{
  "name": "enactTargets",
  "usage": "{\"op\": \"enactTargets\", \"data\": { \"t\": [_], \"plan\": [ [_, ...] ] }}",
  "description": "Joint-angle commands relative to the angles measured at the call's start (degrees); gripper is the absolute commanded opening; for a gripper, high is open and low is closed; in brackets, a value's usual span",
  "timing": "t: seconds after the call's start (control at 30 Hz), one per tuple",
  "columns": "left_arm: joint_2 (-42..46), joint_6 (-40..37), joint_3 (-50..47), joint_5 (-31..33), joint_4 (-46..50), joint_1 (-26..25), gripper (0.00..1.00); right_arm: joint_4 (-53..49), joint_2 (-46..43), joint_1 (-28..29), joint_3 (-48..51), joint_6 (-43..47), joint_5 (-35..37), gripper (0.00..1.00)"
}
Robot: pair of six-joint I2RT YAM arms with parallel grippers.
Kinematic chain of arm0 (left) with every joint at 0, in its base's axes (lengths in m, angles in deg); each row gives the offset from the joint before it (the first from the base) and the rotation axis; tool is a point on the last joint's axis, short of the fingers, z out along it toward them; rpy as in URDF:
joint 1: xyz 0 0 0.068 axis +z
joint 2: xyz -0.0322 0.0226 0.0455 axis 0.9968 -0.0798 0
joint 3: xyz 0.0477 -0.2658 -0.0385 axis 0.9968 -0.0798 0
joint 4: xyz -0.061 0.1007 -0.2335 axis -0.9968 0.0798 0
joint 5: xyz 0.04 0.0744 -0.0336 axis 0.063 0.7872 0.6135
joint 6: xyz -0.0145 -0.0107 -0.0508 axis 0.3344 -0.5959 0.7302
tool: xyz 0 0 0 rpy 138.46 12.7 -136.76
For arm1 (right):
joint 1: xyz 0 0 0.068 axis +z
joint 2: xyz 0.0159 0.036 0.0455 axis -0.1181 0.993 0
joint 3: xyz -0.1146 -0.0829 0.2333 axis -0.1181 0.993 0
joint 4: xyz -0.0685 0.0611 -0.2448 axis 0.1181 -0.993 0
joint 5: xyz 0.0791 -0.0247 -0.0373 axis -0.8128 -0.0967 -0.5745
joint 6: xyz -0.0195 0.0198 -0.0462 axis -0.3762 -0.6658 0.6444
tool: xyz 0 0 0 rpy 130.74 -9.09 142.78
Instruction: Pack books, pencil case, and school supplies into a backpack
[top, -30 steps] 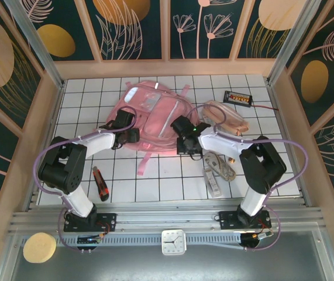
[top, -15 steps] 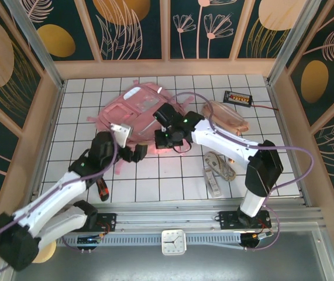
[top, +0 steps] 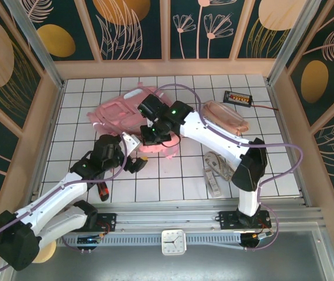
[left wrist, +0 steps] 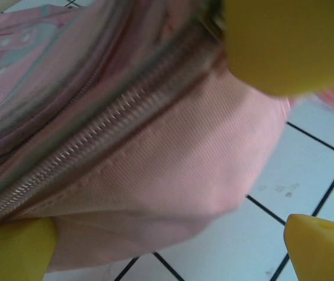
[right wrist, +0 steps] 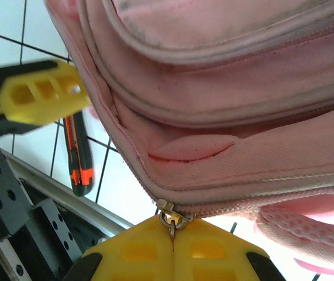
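The pink backpack (top: 120,110) lies at the far middle of the tiles, and its zipper (left wrist: 108,129) runs across the left wrist view. My right gripper (right wrist: 172,234) is shut on the metal zipper pull (right wrist: 170,216) at the backpack's (right wrist: 225,117) near edge. My left gripper (top: 133,157) stands open just in front of that edge, with pink fabric (left wrist: 172,193) lying between its yellow fingertips (left wrist: 322,249) untouched. Right of the backpack lies the pink pencil case (top: 228,119). The pale cord bundle (top: 219,164) and whitish ruler bar (top: 212,181) lie nearer. The books are out of view.
A red-and-black utility knife (top: 102,190) lies near the left arm, close to the front rail (top: 167,216). A small black box (top: 237,98) with a wire sits at the far right. Wooden walls enclose the tiled floor.
My left gripper has opened, let go of the backpack and drawn back toward the front. My right gripper has carried the zipper pull to the left, and the backpack has shifted left.
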Motion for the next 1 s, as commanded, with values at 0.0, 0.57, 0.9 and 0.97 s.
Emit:
{"op": "enactTargets", "data": {
  "t": [0.0, 0.57, 0.9, 0.97],
  "plan": [
    [-1.97, -4.09, 4.22, 1.14, -6.47, 0.08, 0.98, 0.21, -1.16, 2.32, -4.13, -0.25, -4.95, 0.0],
    [-1.22, -8.67, 4.5, 10.1, 0.36, 1.31, 0.0, -2.34, -16.49, -7.06, 21.19, 5.11, -6.92, 0.0],
    [8.8, -6.55, 6.37, 5.07, 5.74, 4.65, 0.0, 8.9, -20.93, -28.3, 37.73, 17.88, 0.41, 0.0],
    [9.62, -7.18, 7.67, 3.69, 7.11, 6.58, 0.0, 10.44, -17.52, -30.77, 37.74, 21.7, 2.83, 0.0]
  ]
}}
